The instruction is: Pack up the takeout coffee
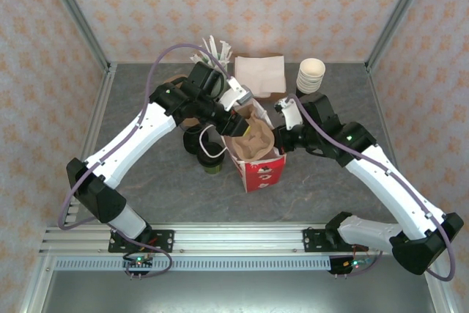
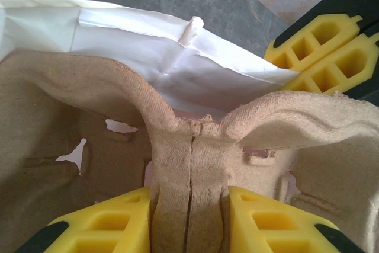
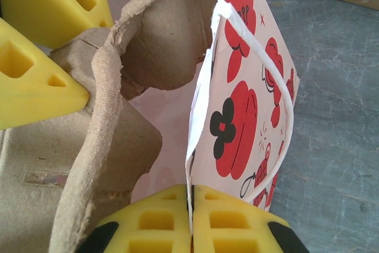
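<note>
Paper bag [image 3: 249, 105] white, red-black floral print; pulp tray [image 2: 89, 105] tan.

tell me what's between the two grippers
The pulp cup carrier, clamped by the left gripper, and the paper bag wall pinched by the right gripper; right wrist view.

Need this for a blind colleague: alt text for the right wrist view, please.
The yellow-fingered right hand pinches the top edge of a red-and-white paper bag standing on a grey table. In the bag's mouth is a brown cardboard cup carrier, gripped from the upper left by the left hand.
</note>
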